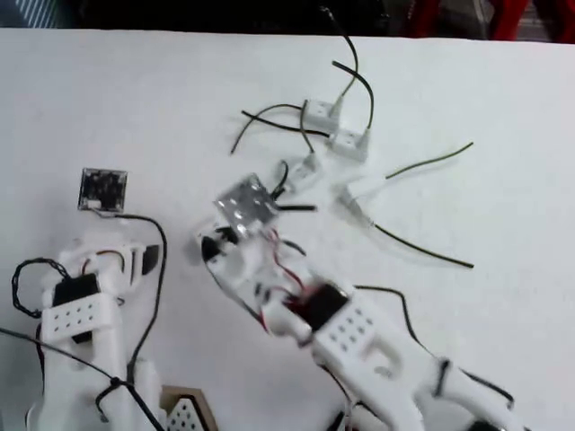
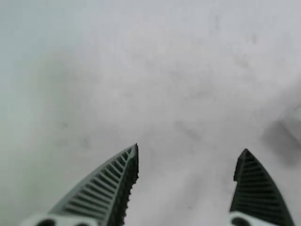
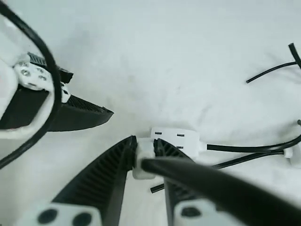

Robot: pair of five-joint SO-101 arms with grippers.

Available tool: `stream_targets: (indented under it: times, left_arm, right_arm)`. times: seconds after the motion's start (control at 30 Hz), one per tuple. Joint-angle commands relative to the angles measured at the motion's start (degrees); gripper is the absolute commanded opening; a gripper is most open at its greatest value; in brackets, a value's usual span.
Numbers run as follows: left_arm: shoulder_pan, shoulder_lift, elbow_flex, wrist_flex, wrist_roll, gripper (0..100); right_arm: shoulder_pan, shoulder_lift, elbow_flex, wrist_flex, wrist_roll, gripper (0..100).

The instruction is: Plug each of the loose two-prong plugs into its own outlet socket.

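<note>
My right gripper is shut on a small white plug with a black cable, pressed against a white socket block that shows slots. In the high view this gripper sits left of centre, at the far end of its arm. Two more white sockets with dark cables lie at the back centre. Loose white plugs lie just in front of them. My left gripper stands open over bare table, at the near left in the high view, and also appears in the right wrist view.
A small black circuit board at the left is the left arm's own wrist camera. Thin dark wires trail over the right half of the white table. The table's far edge runs along the top.
</note>
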Motion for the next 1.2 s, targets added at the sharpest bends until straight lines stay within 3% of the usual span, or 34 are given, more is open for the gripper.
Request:
stream_targets:
  times: [0.0, 0.37, 1.17]
  left_arm:
    - [-1.36, -1.19, -0.35, -1.14, 0.44, 32]
    - [-1.36, -1.19, -0.35, -1.14, 0.18, 33]
    - [-1.36, -1.19, -0.26, -1.14, 0.09, 32]
  right_arm:
    - [-0.31, 10.68, -9.23, -0.40, 0.09, 1.7]
    - [-0.84, 32.84, -24.18, -0.40, 0.53, 1.7]
    - [2.15, 43.21, -26.37, -0.40, 3.25, 1.7]
